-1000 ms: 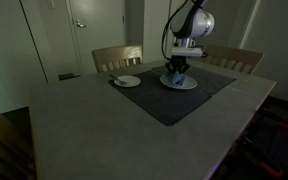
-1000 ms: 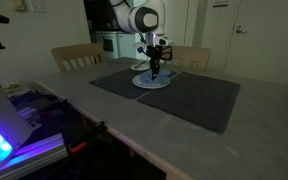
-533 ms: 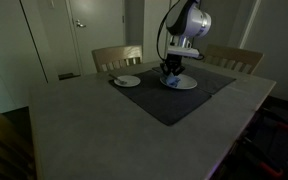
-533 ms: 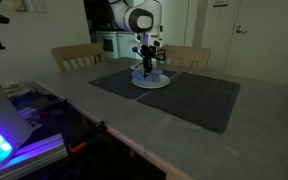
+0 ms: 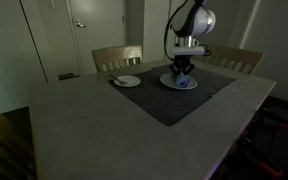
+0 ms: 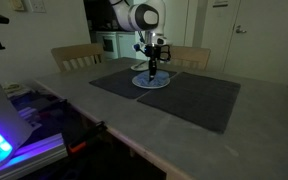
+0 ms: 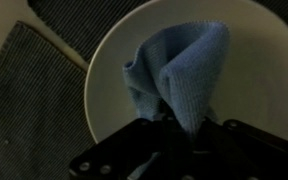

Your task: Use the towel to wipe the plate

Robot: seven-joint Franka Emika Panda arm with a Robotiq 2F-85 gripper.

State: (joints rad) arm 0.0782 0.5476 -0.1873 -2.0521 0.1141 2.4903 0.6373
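One pincer (image 7: 179, 126) grips blue towel (image 7: 179, 60) (bunched) on white plate (image 7: 108, 95).

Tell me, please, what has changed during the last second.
The end effector, shut on the towel, swept across the plate toward the small plate, then back again, taking the towel with it. The plate, the small plate and the dark mat stayed in place.

Grey table (image 5: 84, 130), dark cloth mats (image 6: 199, 100) lying flat on its top
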